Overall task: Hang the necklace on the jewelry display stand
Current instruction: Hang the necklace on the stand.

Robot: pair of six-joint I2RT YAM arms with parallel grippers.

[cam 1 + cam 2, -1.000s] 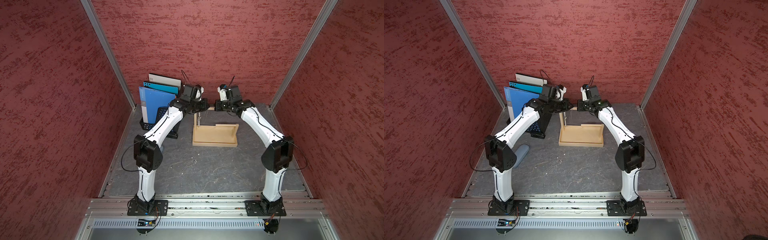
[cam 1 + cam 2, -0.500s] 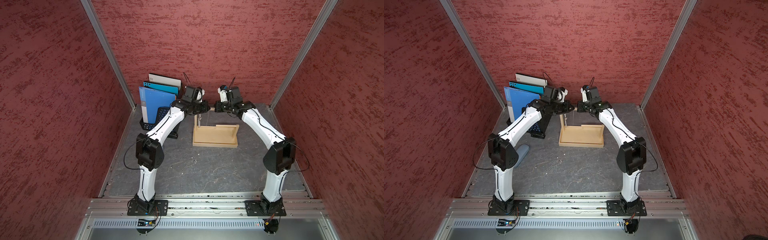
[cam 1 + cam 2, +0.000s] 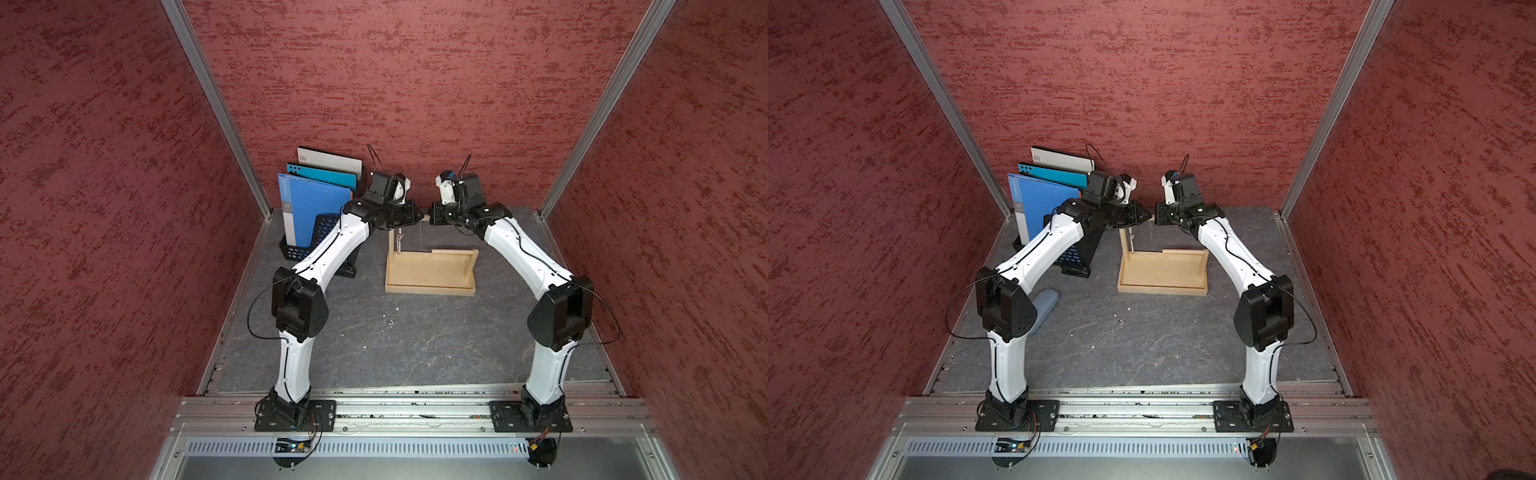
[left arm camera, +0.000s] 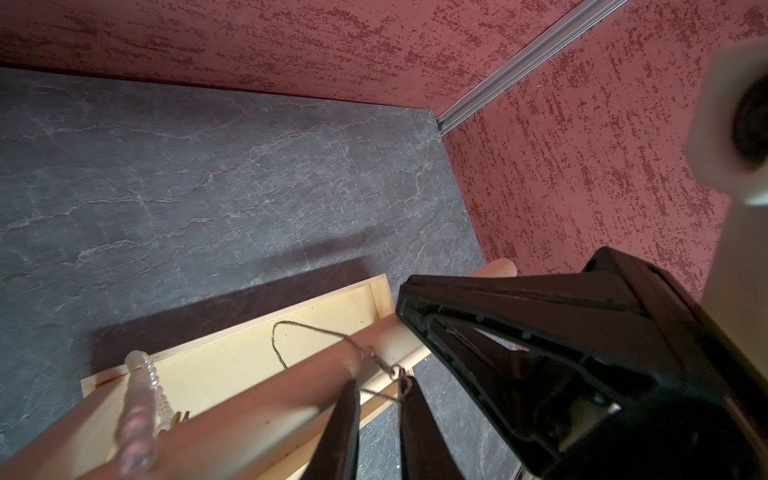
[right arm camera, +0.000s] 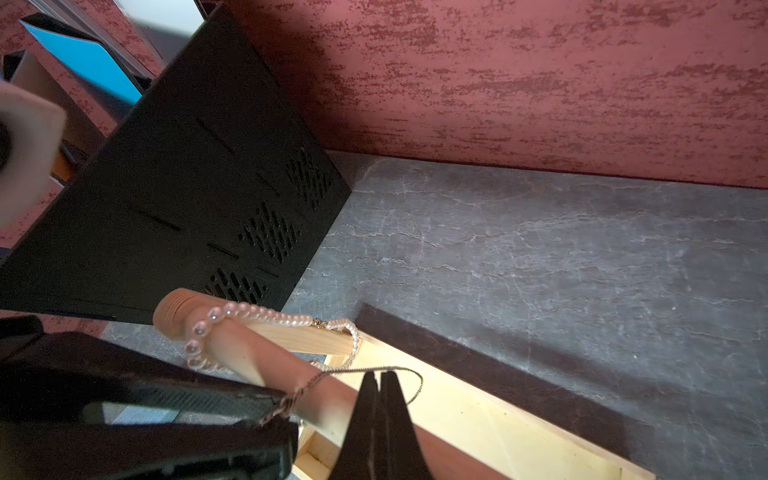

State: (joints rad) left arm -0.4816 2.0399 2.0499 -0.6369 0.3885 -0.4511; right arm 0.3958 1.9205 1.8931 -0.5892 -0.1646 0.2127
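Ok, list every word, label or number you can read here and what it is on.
None can be quoted.
On the blue folder, edge print and a small logo: too small to read.
On the white folder, a barcode sticker: digits too small to read.
No other text in any view.

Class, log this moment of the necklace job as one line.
chain necklace: draped over stand's dowel | left fingers: parted by clasp | right fingers: shut, hold unclear
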